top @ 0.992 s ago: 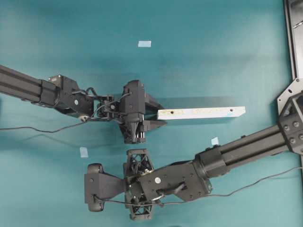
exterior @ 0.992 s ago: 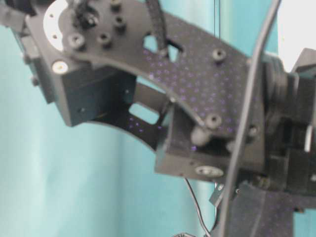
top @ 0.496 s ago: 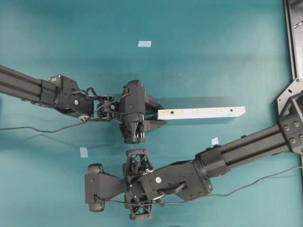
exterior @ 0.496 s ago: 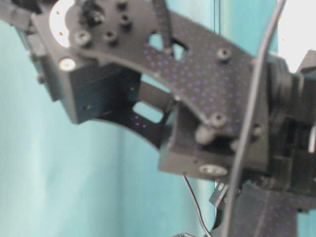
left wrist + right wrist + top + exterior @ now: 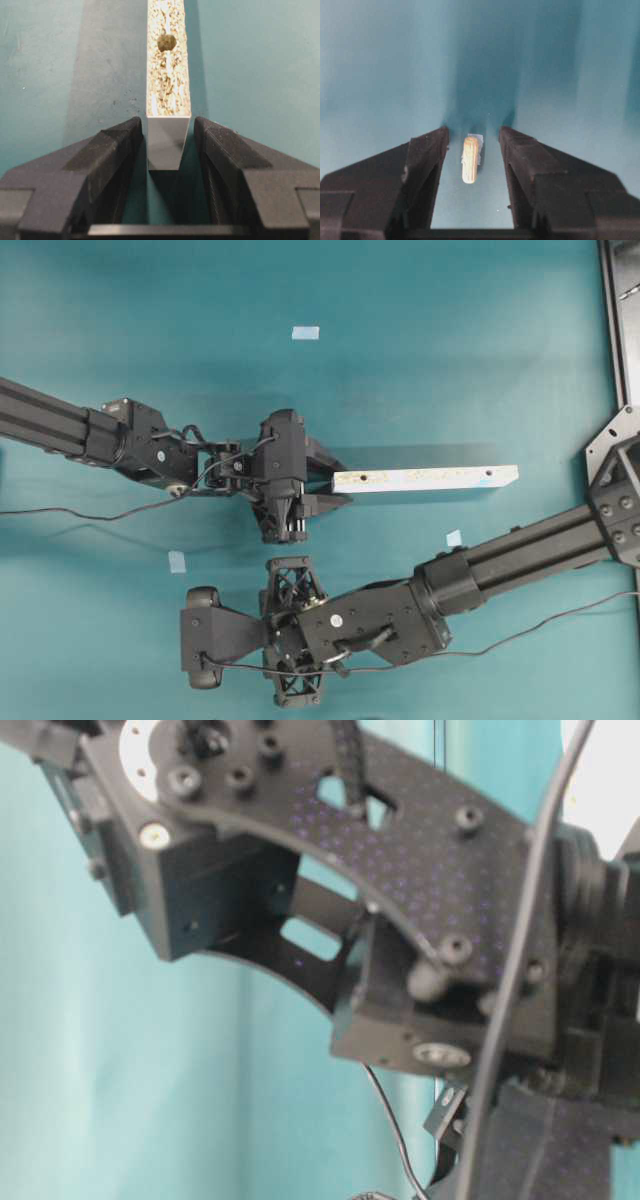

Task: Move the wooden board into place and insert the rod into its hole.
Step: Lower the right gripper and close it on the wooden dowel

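The wooden board (image 5: 430,479) lies across the middle of the teal table, speckled chipboard side up, with the hole (image 5: 364,479) near its left end. My left gripper (image 5: 338,483) is open, its fingers on either side of that end with small gaps. In the left wrist view the board (image 5: 168,90) and the hole (image 5: 166,42) lie just ahead of the left gripper (image 5: 167,127). The rod (image 5: 470,160) lies on the table on a pale tape patch, between the fingers of my open right gripper (image 5: 472,137), touching neither. In the overhead view the rod is hidden under the right arm (image 5: 350,625).
Small pale-blue tape squares lie at the back (image 5: 305,333), front left (image 5: 177,561) and right of middle (image 5: 454,538). A black frame (image 5: 620,320) runs along the right edge. In the table-level view the arm (image 5: 400,870) fills the frame.
The right arm has shifted very slightly. The board and the left gripper have not moved.
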### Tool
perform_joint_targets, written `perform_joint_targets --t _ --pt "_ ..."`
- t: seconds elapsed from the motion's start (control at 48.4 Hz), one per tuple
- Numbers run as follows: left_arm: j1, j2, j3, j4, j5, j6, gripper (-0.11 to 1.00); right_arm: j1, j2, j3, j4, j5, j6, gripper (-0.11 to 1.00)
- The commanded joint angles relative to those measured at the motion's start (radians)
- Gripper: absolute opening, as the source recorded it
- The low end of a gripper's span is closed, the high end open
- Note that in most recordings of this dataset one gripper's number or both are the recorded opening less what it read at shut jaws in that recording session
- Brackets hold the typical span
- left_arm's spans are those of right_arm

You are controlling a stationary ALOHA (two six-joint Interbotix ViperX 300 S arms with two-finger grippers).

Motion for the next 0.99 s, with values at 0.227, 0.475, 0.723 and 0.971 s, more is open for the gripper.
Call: perform_joint_targets --t 0.227,0.475,0.723,0.971 --pt "0.028 -0.003 0.012 -0.003 0.009 0.006 0.48 -0.003 -0.021 -0.002 0.005 0.005 0.009 0.44" --pt "0.028 -0.003 0.012 -0.005 0.009 0.006 0.48 -0.003 -0.021 0.000 0.012 0.008 0.009 0.21" --pt "0.028 -0.003 0.012 -0.003 0.009 0.005 0.48 -0.003 -0.023 0.000 0.012 0.009 0.014 0.19" --pt "0.028 -0.003 0.012 -0.005 0.009 0.005 0.48 -0.003 -0.025 -0.003 0.006 0.028 0.014 0.11"
